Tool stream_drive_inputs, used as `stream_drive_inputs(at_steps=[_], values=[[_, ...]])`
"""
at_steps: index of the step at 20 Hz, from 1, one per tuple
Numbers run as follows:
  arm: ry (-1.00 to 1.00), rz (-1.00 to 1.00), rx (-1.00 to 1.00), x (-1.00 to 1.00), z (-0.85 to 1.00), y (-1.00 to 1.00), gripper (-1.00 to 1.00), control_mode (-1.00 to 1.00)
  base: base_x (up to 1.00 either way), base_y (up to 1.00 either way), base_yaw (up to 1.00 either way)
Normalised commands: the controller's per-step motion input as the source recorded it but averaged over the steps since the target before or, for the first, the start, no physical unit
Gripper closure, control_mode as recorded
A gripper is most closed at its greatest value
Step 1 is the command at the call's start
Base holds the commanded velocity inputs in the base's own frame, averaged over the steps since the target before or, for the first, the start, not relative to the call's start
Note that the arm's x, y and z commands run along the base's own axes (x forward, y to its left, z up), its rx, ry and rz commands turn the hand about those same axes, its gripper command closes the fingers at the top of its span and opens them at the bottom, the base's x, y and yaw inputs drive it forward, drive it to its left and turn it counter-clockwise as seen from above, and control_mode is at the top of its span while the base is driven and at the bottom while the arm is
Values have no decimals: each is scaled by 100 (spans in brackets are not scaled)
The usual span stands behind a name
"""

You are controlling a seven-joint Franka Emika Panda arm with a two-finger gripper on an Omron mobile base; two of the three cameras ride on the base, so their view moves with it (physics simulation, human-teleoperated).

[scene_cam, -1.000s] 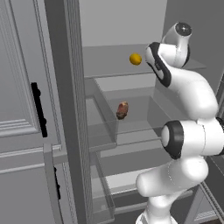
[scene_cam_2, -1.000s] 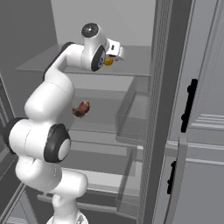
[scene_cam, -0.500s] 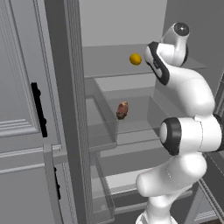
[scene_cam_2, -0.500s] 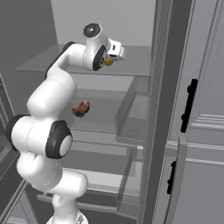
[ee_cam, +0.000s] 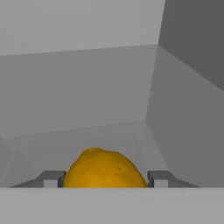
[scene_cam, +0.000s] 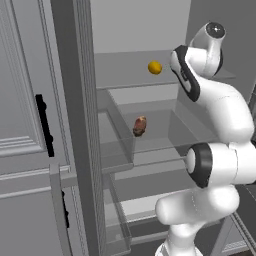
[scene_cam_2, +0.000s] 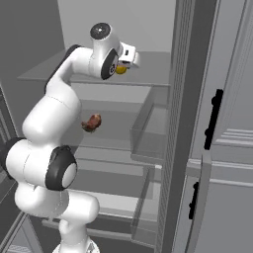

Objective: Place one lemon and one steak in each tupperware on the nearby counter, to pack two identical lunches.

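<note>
- Yellow lemon (ee_cam: pixel 104 169) sits between the two fingertips (ee_cam: pixel 51 179) of the end effector (ee_cam: pixel 104 179) in the hand view, one tip on each side — whether they press on it cannot be told.
- From the base views the lemon (scene_cam: pixel 155 67) lies on the upper fridge shelf (scene_cam: pixel 125 70), with the end effector (scene_cam_2: pixel 123 63) reached in at that level.
- Reddish-brown steak (scene_cam: pixel 140 126) rests on the glass shelf (scene_cam: pixel 160 135) below — well apart from the lemon.
- Fridge door (scene_cam: pixel 30 125) stands open to the left.
</note>
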Motion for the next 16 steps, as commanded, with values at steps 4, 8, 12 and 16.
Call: stream_drive_inputs(at_steps=[4, 8, 12, 16], values=[[-18, 0, 0, -100, 2, 0, 100, -100, 0, 0, 0], [-4, 0, 0, -100, 0, 0, 100, -100, 0, 0, 0], [12, 1, 0, -100, -2, 3, 100, -100, 0, 0, 0], [20, 4, -6, -100, -56, 18, 100, -100, 0, 0, 0]])
